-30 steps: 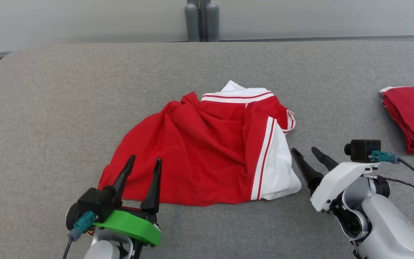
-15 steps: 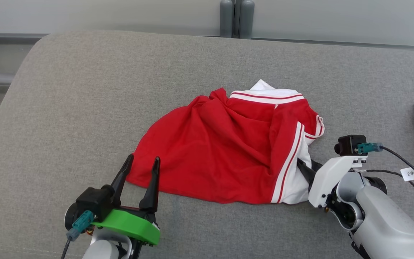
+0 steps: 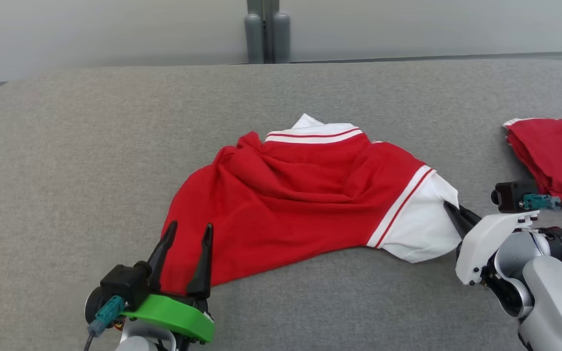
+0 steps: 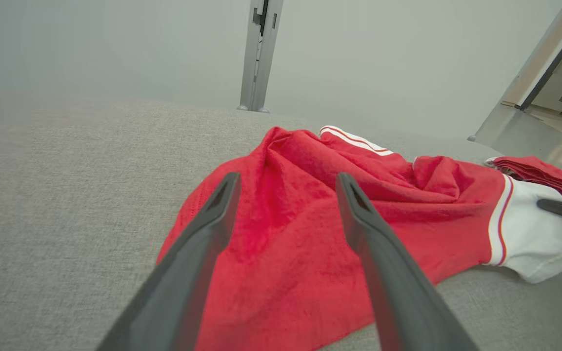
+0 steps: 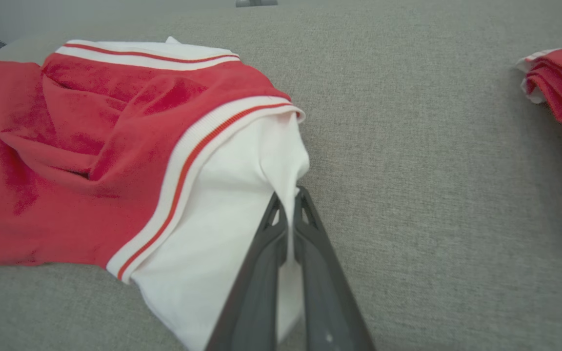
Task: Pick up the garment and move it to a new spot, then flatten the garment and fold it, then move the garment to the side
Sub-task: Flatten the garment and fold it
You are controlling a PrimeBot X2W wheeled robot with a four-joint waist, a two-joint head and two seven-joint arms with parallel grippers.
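At garment [image 3: 300, 204] white edge, right fingers [image 5: 320, 282] clamped; left fingers [image 3: 203, 263] apart

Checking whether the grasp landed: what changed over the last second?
The right gripper moved in from beside the garment, closed on its white section and drew that edge toward the robot's right. The left gripper stayed open at the red hem; the folded red pile stayed put.

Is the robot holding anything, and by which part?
The right end effector pinches the red garment by its white edge; the left end effector holds nothing.
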